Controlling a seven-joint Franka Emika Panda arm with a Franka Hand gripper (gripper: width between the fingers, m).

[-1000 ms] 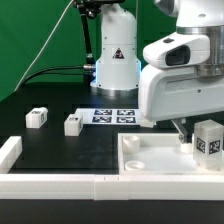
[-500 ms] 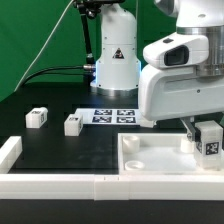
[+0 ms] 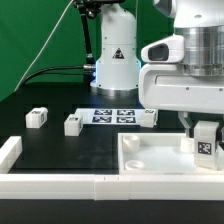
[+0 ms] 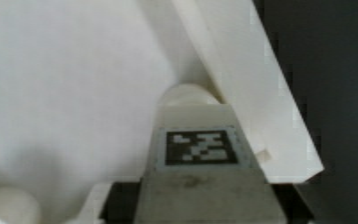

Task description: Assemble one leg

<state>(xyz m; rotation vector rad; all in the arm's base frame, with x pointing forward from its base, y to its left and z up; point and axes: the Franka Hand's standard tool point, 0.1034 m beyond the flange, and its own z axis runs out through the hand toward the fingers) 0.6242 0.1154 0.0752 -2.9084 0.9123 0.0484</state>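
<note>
My gripper [image 3: 203, 126] is shut on a white leg [image 3: 205, 141] with a square tag on its face. It holds the leg upright over the right part of the large white tray piece [image 3: 150, 172]. In the wrist view the leg [image 4: 202, 150] lies between my dark fingers [image 4: 126, 196], its far end at a rounded corner socket [image 4: 192, 95] beside the tray's raised rim [image 4: 247, 85]. Three more legs lie on the black table: one at the exterior view's left [image 3: 37, 118], one beside it [image 3: 73, 124], one behind the tray [image 3: 148, 119].
The marker board [image 3: 112, 115] lies flat in front of the white robot base [image 3: 115, 55]. A white rail [image 3: 60, 184] runs along the front table edge, with a short white piece [image 3: 9, 152] at its left end. Cables hang at the back left.
My gripper has closed on the leg, still over the tray. The hand's body has turned, uncovering the leg behind the tray.
</note>
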